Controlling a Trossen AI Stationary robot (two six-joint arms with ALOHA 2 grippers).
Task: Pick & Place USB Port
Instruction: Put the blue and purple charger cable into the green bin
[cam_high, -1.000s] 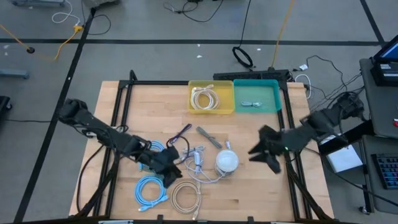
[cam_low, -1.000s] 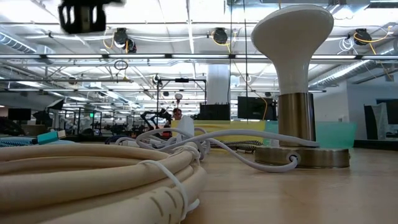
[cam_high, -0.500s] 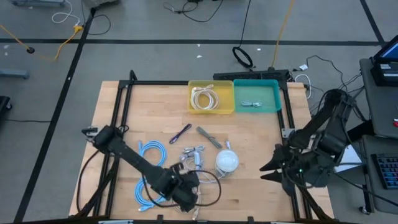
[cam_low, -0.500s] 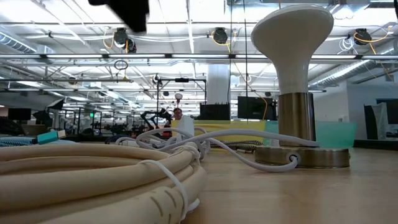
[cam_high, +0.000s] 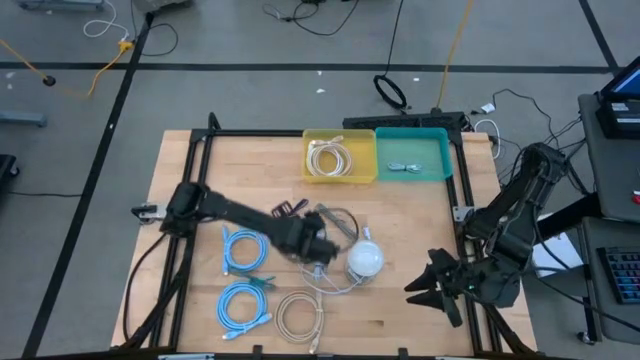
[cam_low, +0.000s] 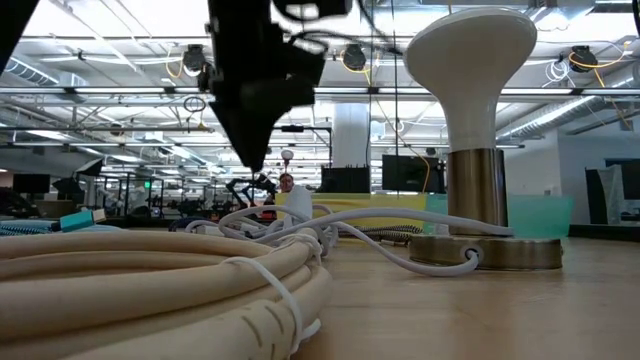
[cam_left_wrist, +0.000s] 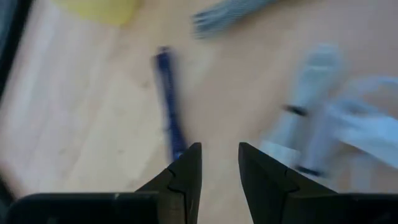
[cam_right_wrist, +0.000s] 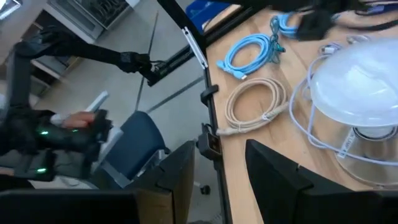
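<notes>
The white USB pieces with their thin white cords (cam_left_wrist: 311, 118) lie mid-table next to a white domed lamp (cam_high: 365, 258). My left gripper (cam_high: 318, 247) hangs over them, tipped steeply down and open, with only bare table between its fingers (cam_left_wrist: 217, 165). In the low view it is the dark shape (cam_low: 250, 150) above the white cords (cam_low: 290, 215). My right gripper (cam_high: 425, 290) is open over the table's near right part, clear of everything; its wrist view looks past its fingers (cam_right_wrist: 217, 165) at the lamp (cam_right_wrist: 364, 74).
A yellow bin (cam_high: 340, 157) with a beige cable and a teal bin (cam_high: 412, 155) stand at the far edge. Two blue cable coils (cam_high: 242, 250) (cam_high: 243, 303) and a beige coil (cam_high: 298, 315) lie near left. A dark blue cable (cam_left_wrist: 168, 93) and a grey braided piece (cam_high: 335, 220) lie mid-table.
My left gripper swung to the near edge over the beige coil, then back toward the far edge to the table's middle, above the USB pieces, tipping steeply down. My right gripper went toward the near edge and sank. Both stay open.
</notes>
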